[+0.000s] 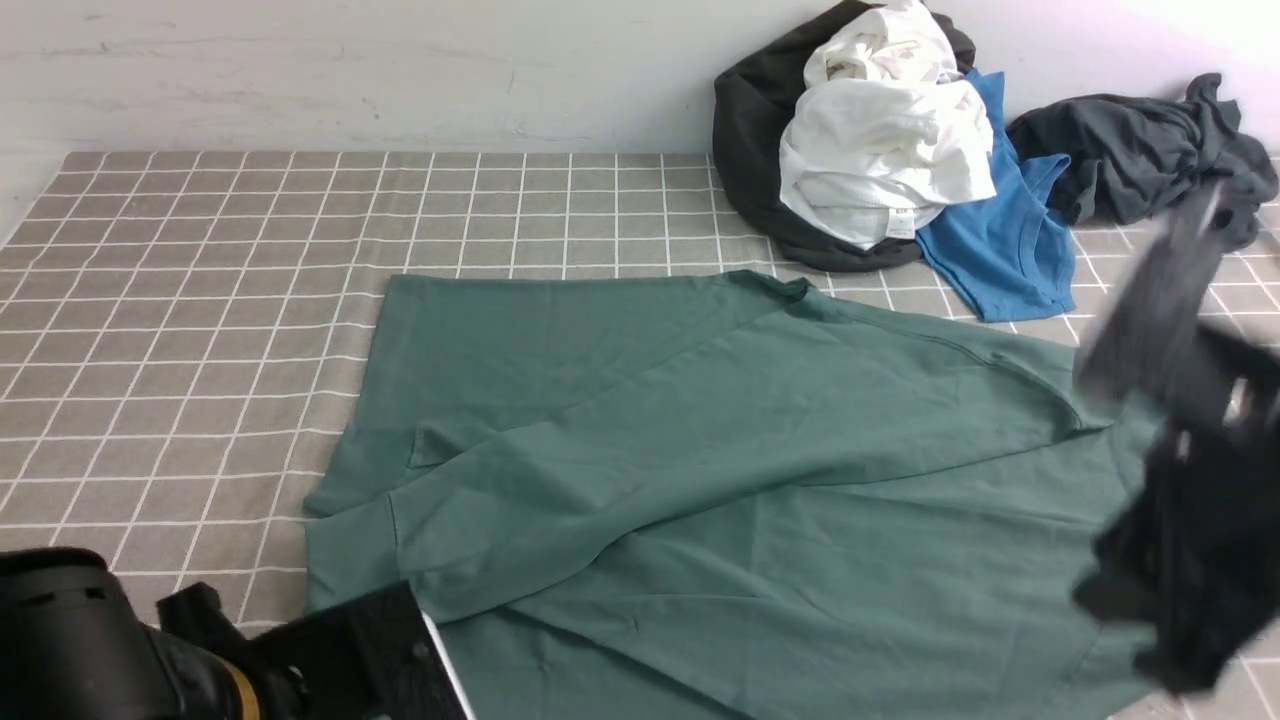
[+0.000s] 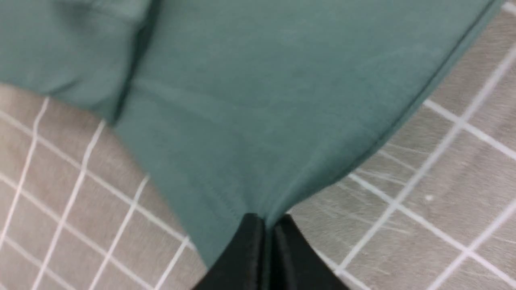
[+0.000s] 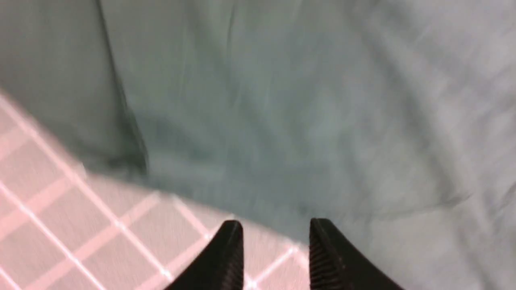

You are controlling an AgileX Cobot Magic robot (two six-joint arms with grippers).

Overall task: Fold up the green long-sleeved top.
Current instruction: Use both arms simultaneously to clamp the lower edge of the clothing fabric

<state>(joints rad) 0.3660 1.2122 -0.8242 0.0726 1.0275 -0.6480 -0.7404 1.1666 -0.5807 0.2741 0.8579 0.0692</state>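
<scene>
The green long-sleeved top (image 1: 740,450) lies spread over the checked cloth, a sleeve folded across its body toward the near left. My left gripper (image 2: 268,220) is shut on a corner of the green top's (image 2: 258,100) hem at the near left, and the cloth pulls up into a peak at the tips. That arm (image 1: 330,650) shows low at the near left edge of the front view. My right gripper (image 3: 276,227) is open above the edge of the green fabric (image 3: 302,112), nothing between its fingers. The right arm (image 1: 1190,420) is blurred at the far right.
A heap of clothes sits at the back right against the wall: a white garment (image 1: 880,150) on a black one (image 1: 760,120), a bright blue T-shirt (image 1: 1000,240) and a dark charcoal garment (image 1: 1130,150). The grey checked tablecloth (image 1: 200,300) covers the table.
</scene>
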